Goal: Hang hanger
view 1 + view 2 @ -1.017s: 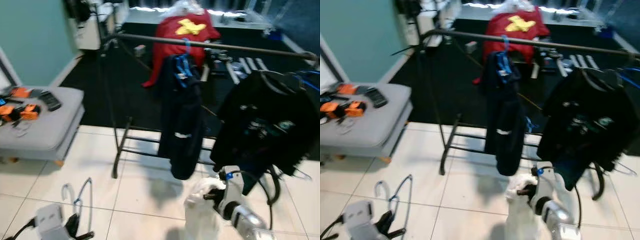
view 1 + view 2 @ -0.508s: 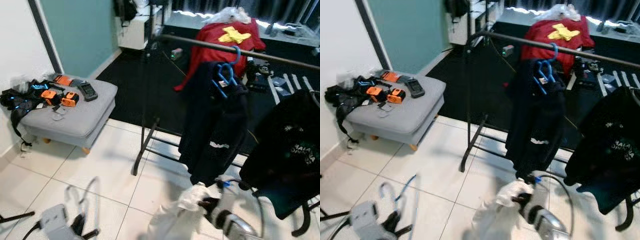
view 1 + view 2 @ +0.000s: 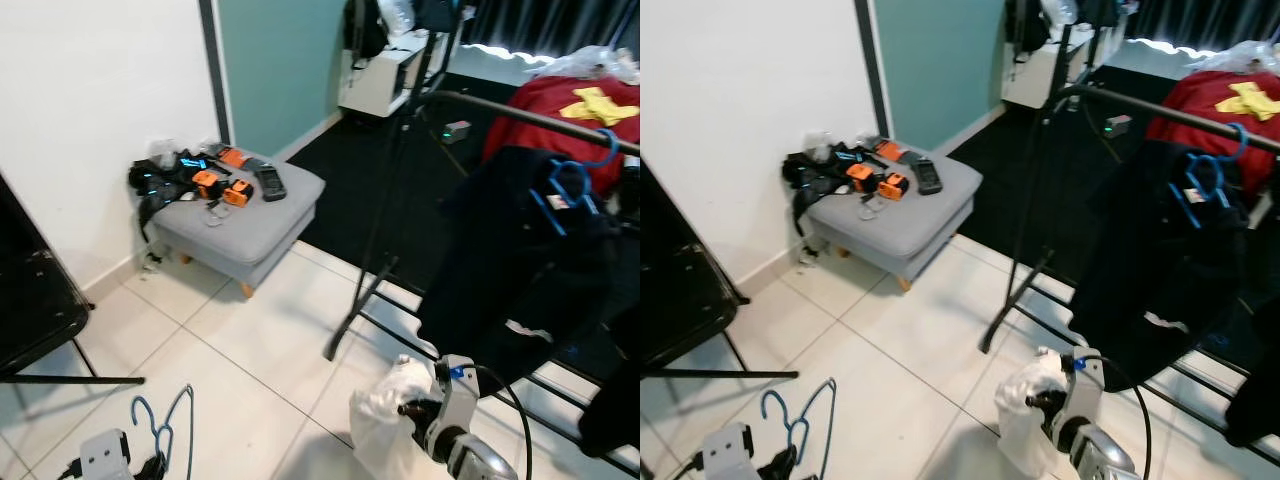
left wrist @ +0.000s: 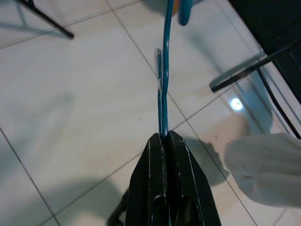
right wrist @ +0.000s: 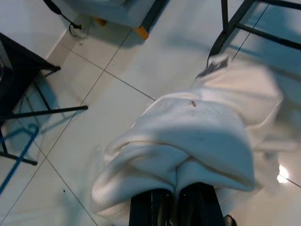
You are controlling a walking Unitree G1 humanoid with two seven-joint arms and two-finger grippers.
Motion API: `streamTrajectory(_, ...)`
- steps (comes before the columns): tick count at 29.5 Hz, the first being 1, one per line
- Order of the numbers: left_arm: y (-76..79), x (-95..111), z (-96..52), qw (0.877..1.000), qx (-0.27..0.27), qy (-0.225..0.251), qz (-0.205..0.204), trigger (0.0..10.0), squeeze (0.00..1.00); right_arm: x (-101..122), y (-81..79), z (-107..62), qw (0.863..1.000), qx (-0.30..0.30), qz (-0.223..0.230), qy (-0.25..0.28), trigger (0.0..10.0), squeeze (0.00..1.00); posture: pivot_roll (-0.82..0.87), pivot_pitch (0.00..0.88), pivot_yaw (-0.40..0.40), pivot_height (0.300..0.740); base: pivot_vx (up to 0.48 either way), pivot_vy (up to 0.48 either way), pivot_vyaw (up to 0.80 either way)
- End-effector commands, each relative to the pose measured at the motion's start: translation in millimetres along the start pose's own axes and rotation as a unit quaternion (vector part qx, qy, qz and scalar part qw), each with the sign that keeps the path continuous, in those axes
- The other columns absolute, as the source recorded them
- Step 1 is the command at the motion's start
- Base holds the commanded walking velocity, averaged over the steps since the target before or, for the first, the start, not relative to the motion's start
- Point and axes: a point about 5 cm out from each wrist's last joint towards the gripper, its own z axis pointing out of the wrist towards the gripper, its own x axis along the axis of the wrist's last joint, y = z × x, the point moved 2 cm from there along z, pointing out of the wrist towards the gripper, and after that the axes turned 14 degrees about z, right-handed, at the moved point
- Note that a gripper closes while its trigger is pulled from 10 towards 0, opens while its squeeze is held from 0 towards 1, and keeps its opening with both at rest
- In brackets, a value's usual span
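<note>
Ahead, open tile floor (image 3: pixel 250 340) beside rack (image 3: pixel 375 220).

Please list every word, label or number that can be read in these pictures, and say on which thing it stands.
None can be read.
Red garment: a yellow shape, no letters to make out.
Dark garment on the rack: a pale mark near its hem, too blurred to read.

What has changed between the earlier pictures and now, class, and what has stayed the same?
The head camera has swung left, bringing the grey footstool toward the centre; the things themselves did not move. Nothing was taken or released: the left pincer still grips the blue hanger, the right pincer still holds the white garment.
</note>
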Motion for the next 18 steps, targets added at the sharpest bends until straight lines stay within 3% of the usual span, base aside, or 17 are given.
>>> streamTrajectory(1, -13.4, -6.7, -4.6, 1.000, 0.010, -0.010, 0.003, 10.0, 0.00, 14.5, 9.3, -3.1, 1.000, -0.012, 0.000, 0.025, 10.0, 0.00, -0.01, 0.080, -0.057, 0.740, 0.000, 0.000, 0.74)
streamTrajectory(3, -16.2, -7.1, -3.0, 1.000, 0.010, -0.012, 0.012, 10.0, 0.00, 23.3, 17.4, -4.7, 0.999, -0.024, -0.005, 0.031, 10.0, 0.00, 0.00, 0.076, -0.055, 0.740, 0.000, 0.000, 0.74)
streamTrajectory(12, -26.5, 3.1, 9.2, 0.999, 0.015, -0.016, 0.025, 10.0, 0.00, 25.1, 5.7, 8.6, 0.999, -0.020, -0.033, 0.018, 10.0, 0.00, -0.02, 0.053, -0.050, 0.740, 0.000, 0.000, 0.74)
streamTrajectory(16, -23.7, 7.8, 14.6, 1.000, 0.013, -0.010, 0.025, 10.0, 0.00, 28.3, 3.5, 12.4, 0.999, -0.019, -0.040, 0.013, 10.0, 0.00, -0.02, 0.036, -0.056, 0.740, 0.000, 0.000, 0.74)
streamTrajectory(18, -9.1, 16.8, 25.6, 1.000, 0.009, 0.004, 0.022, 10.0, 0.00, 31.4, 3.1, 15.2, 0.999, -0.023, -0.046, 0.010, 10.0, 0.00, -0.03, 0.020, -0.071, 0.740, 0.000, 0.000, 0.74)
